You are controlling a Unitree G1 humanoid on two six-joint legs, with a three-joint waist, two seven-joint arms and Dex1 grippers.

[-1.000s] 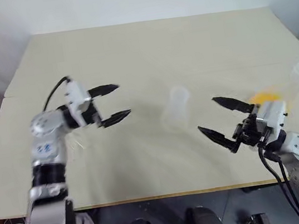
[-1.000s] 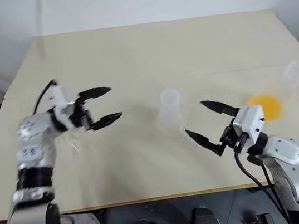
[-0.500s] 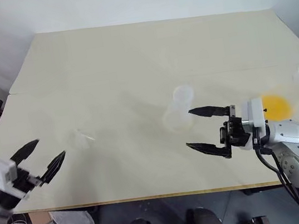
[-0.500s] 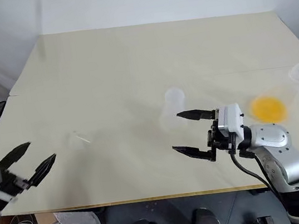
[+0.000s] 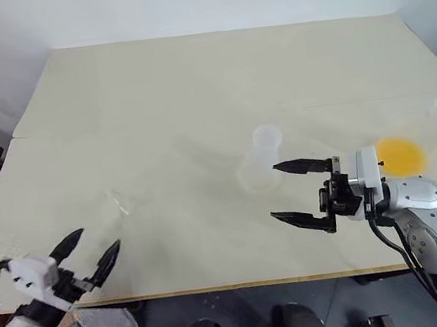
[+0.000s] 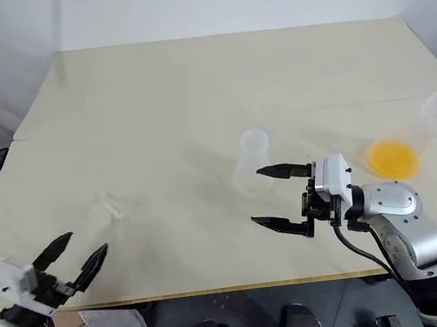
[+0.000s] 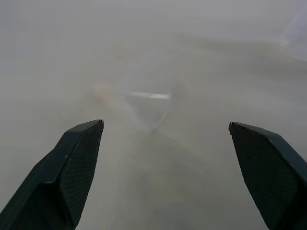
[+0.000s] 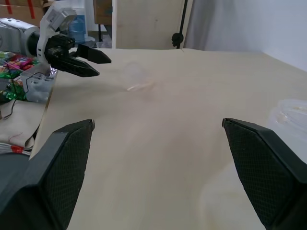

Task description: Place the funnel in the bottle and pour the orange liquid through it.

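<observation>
- The left gripper (image 7: 165, 143) has its two black fingers (image 7: 72, 167) rising from the lower corners of the view, set far apart with nothing between them; the inner faces carry a fine woven texture
- Ahead of the gap lies the pale tabletop (image 7: 57, 57), hazy and nearly featureless
- The funnel (image 7: 149, 108) rests on that surface, well apart from both fingertips (a faint see-through shape, hard to make out); a short bright glint marks part of it, and a narrowing clear outline runs from there towards the gripper; whether it lies on its side or stands cannot be told
- A faint pale streak (image 7: 292, 36) shows near the far corner; too blurred to identify
</observation>
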